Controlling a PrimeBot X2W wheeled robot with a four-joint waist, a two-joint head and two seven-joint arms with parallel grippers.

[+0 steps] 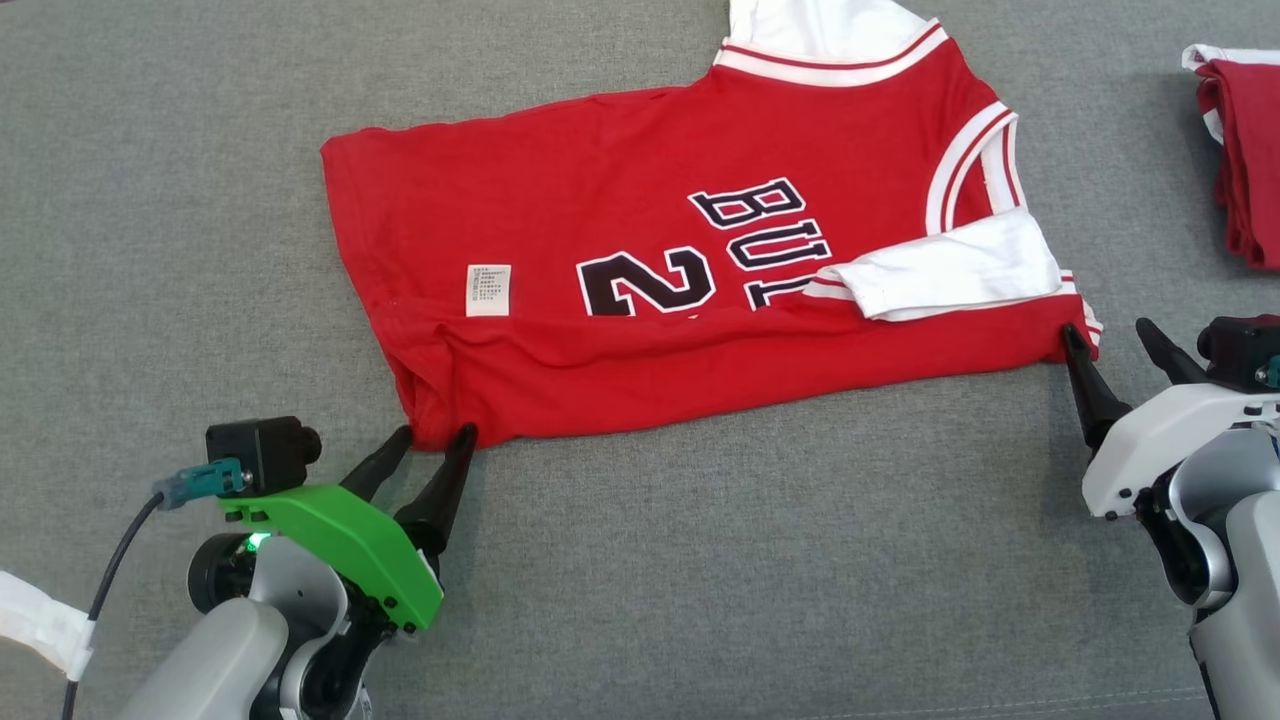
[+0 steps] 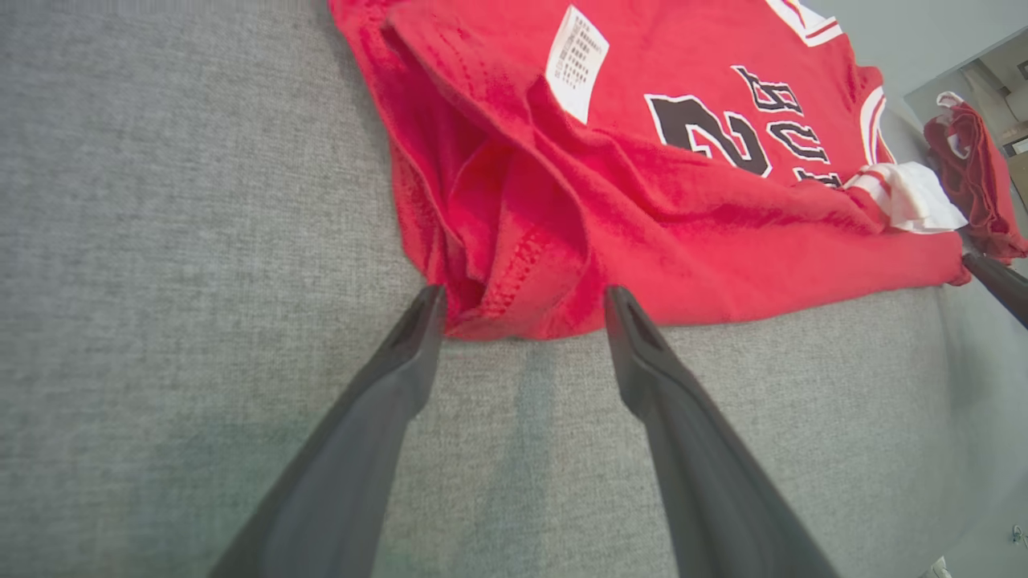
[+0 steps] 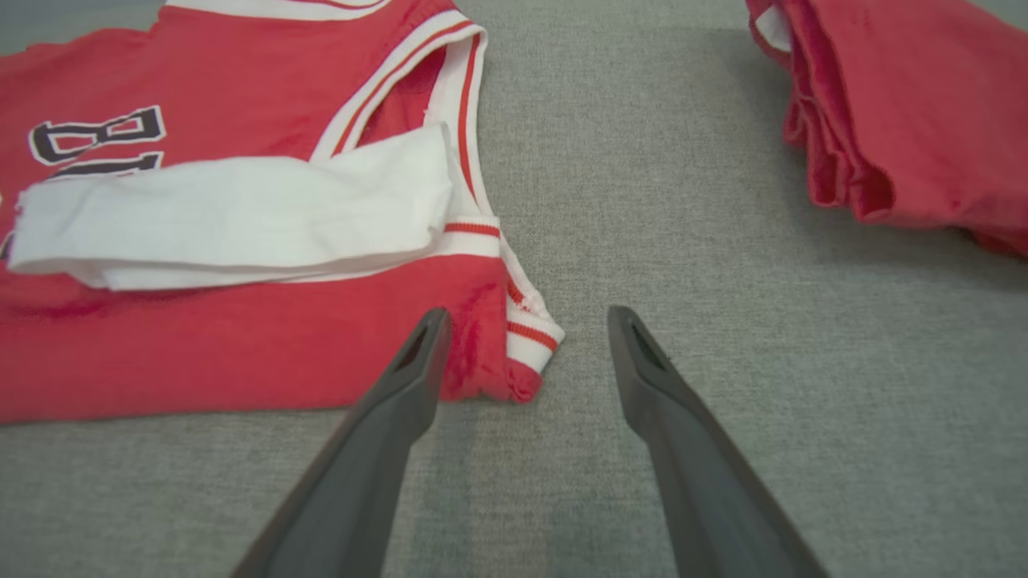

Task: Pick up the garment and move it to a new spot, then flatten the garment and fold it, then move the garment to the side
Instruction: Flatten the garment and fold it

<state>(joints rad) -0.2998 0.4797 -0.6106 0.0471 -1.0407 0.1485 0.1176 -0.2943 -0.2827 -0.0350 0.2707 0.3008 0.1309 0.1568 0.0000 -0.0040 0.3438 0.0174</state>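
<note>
Down at the lower left, the left gripper [image 1: 436, 432] stands wide open and holds nothing, its two tips on either side of the bunched hem corner of the red shirt [image 1: 620, 200]. The shirt lies spread across the grey cloth surface [image 1: 700, 560], showing a white label [image 1: 488, 290], with a white sleeve [image 1: 950, 270] folded over its right part. At the shirt's right corner the right gripper [image 1: 1105, 328] is likewise wide open and empty, one finger at the corner, the other over bare cloth. Farther right lies a folded red pile [image 1: 1245, 150].
</note>
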